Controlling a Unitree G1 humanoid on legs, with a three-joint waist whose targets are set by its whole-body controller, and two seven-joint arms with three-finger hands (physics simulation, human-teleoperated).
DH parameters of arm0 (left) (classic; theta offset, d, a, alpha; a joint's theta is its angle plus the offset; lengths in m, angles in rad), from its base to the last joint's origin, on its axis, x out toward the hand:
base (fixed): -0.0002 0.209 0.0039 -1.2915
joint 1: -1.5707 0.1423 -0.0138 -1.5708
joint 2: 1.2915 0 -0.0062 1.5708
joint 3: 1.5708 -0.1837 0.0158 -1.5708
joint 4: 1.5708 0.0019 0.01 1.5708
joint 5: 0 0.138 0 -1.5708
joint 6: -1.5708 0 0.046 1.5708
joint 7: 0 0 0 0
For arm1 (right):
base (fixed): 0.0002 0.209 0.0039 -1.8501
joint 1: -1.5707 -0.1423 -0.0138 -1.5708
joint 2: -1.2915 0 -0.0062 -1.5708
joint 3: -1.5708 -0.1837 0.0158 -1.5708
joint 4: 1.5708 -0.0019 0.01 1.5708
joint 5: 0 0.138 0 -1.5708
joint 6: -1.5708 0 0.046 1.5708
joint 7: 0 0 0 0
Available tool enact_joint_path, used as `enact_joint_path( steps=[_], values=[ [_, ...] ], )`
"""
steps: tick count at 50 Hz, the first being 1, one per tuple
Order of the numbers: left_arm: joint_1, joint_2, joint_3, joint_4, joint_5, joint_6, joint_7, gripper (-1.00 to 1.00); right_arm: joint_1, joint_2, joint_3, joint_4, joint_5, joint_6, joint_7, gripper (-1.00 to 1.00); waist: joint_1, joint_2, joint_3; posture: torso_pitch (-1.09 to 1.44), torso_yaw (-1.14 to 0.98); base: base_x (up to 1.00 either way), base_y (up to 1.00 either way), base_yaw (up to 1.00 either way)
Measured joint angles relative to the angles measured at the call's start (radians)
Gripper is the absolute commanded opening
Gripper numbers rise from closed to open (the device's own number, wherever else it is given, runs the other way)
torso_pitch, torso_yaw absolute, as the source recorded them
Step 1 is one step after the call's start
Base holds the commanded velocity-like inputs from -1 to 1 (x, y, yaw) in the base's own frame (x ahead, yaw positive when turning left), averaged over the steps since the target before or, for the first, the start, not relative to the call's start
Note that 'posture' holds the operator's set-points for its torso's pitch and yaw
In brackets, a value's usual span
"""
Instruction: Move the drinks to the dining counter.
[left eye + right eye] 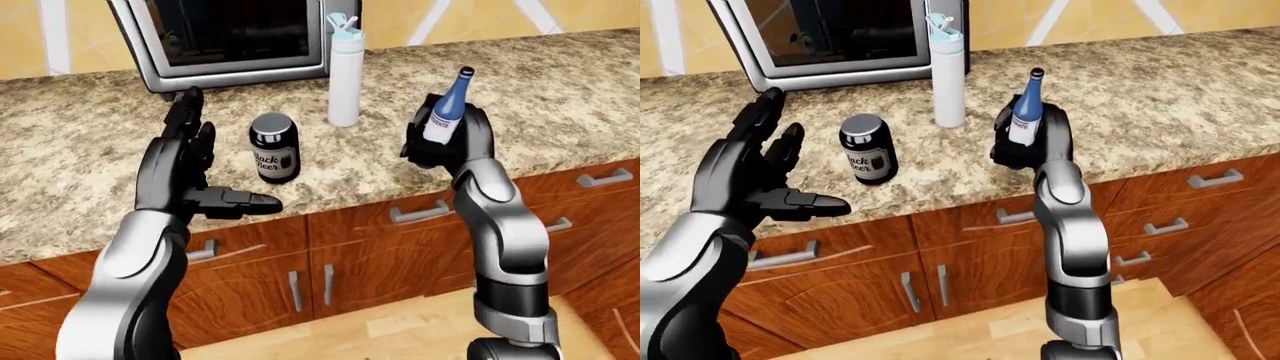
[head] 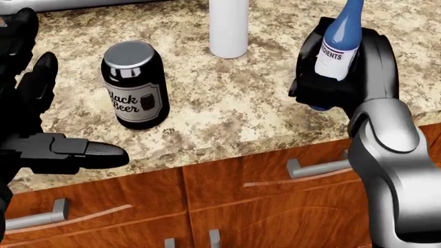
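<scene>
blue bottle (image 1: 446,111) gripped in right hand (image 1: 440,142)

Legible text, two items. (a) Black can (image 2: 134,85), standing upright on the granite surface (image 2: 227,103), at about 9 o'clock from the white bottle's base in the head view: its pale label reads "Black Beer" in two lines, "Black" above "Beer", with a small dark emblem just right of the words; the first letter is partly cut by the can's curve. (b) Blue glass bottle (image 2: 339,36), gripped in the right hand (image 2: 337,77) at 3 o'clock from the can: its white label shows the fragment "DIENTS" in dark capitals, running across the label; the preceding letters are hidden. Smaller print on either label cannot be read.
</scene>
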Motion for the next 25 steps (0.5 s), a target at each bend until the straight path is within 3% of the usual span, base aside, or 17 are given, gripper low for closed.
enact_joint_path(
  steps=[8,15,25],
  values=[
    [-0.081,-0.002,-0.083,0.109,0.132,-0.049,-0.019,1.0,0.008,-0.008,0.0,0.005,0.012,0.0,0.001,-1.0,-0.002,0.0,0.001,0.0,0.0,0.0,0.0,0.0],
    [-0.139,-0.023,-0.085,0.238,0.235,-0.098,-0.062,1.0,-0.001,-0.012,-0.004,-0.01,0.014,0.012,-0.004,-1.0,-0.002,-0.003,0.001,0.0,0.0,0.0,0.0,0.0],
    [-0.193,-0.051,-0.107,0.382,0.285,-0.153,-0.078,1.0,-0.009,-0.017,-0.003,-0.033,0.019,0.029,-0.004,-1.0,0.0,-0.009,0.001,0.0,0.0,0.0,0.0,0.0]
  ],
)
